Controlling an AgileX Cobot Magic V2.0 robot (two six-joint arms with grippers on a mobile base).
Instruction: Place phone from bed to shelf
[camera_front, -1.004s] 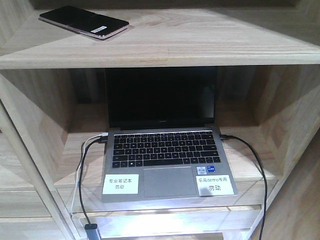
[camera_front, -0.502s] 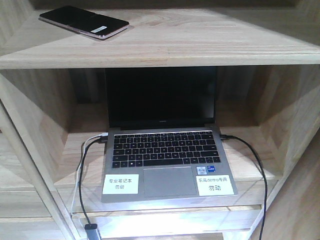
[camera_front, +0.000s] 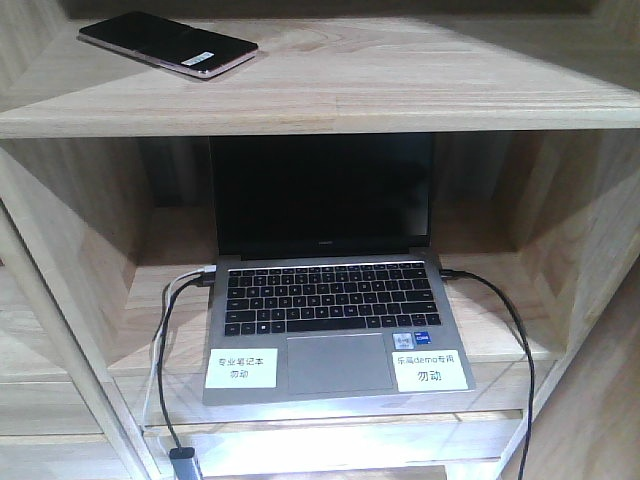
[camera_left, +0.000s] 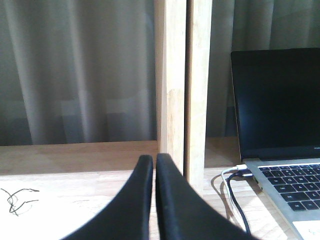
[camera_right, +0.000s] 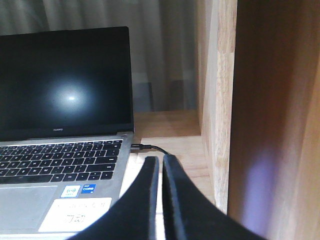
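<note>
I am looking at the phone (camera_front: 167, 44) lying flat on the top board of the shelf (camera_front: 420, 90), toward its left end, screen up, with nothing touching it. The bed is not showing in any of my views. Below the phone, in the open compartment, a grey laptop (camera_front: 335, 320) is sitting with its lid up and a cable (camera_front: 505, 320) plugged into each side.

My left end effector (camera_left: 154, 165) is clenched with nothing between its fingers, and it is pointing at the upright post (camera_left: 182, 90) beside the laptop's compartment. My right end effector (camera_right: 160, 167) is likewise clenched on nothing, and it is hovering just off the laptop's right corner, near the compartment's side wall (camera_right: 220, 100).

I am judging the placement as done: the phone is resting on the shelf, well in from the edge, and neither arm is holding it. What I am seeing as left is only pulling both arms away from the shelf without snagging the laptop's cables.
</note>
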